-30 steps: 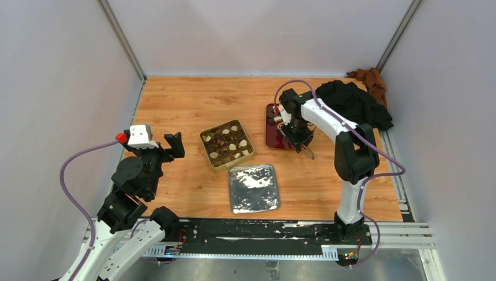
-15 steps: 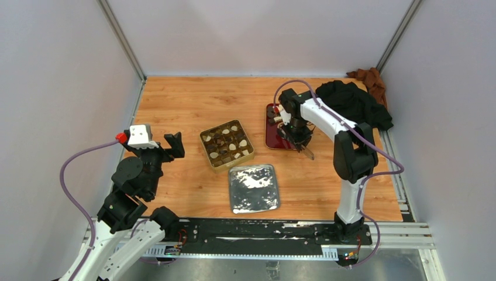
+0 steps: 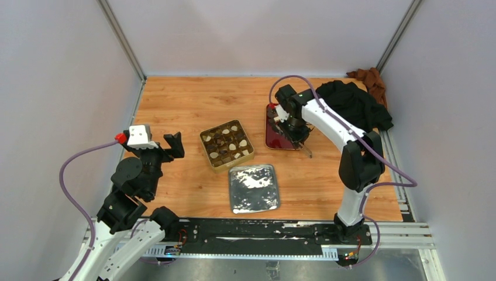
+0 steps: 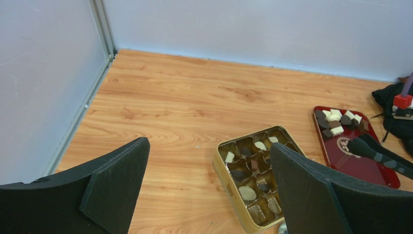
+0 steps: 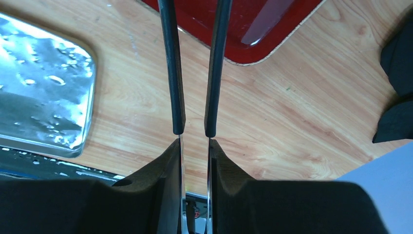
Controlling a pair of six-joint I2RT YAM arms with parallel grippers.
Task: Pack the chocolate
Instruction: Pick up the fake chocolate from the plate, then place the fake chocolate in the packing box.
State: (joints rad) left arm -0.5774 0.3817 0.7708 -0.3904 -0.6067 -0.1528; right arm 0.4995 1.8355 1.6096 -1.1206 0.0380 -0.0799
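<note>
silver tray [image 3: 253, 188] flat on wooden table [image 3: 187, 105], near edge | black cloth [image 3: 358, 99] bunched at far right | brown cloth [image 3: 368, 79] in far right corner behind it

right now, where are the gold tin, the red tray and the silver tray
gold tin [image 3: 236, 161], top view, near wall
red tray [image 4: 363, 170], left wrist view, bare floor
silver tray [image 3: 253, 187], top view, bare middle

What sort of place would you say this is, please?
Probably a robot test cell: wooden table walled by plain panels, left arm and right arm bolted to a rail, gold chocolate tin.
</note>
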